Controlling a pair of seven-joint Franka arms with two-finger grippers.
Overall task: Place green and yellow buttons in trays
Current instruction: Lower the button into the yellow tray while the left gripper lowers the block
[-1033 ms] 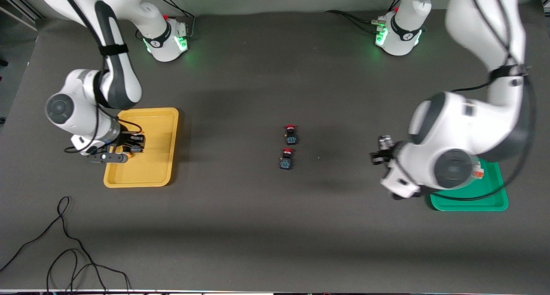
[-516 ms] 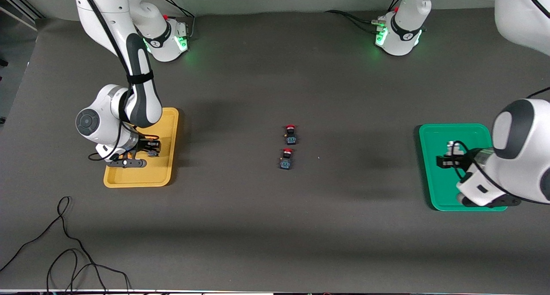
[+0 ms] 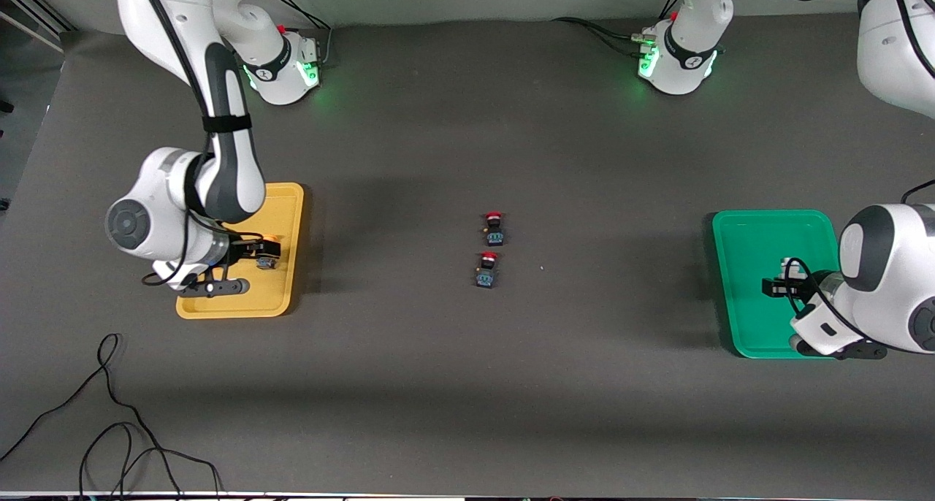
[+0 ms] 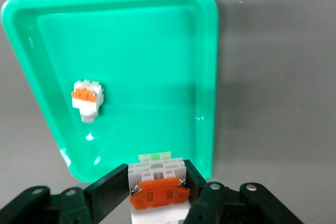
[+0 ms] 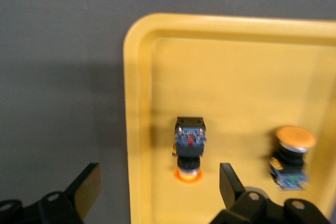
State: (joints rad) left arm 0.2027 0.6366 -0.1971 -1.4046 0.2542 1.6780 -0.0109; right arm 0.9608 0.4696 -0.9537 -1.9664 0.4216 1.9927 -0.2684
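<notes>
Since a second ago the left gripper has swung out over the green tray at the left arm's end of the table, pinching a whitish-grey button; another lies in that tray. Over the yellow tray at the right arm's end, the right gripper hangs spread above two yellow-capped buttons lying in it.

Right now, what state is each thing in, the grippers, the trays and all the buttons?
Left gripper: shut on a white button, over the green tray.
Green tray: holds one white button.
Right gripper: open, over the yellow tray.
Yellow tray: holds two yellow buttons.
Red buttons: on the table, untouched.
</notes>
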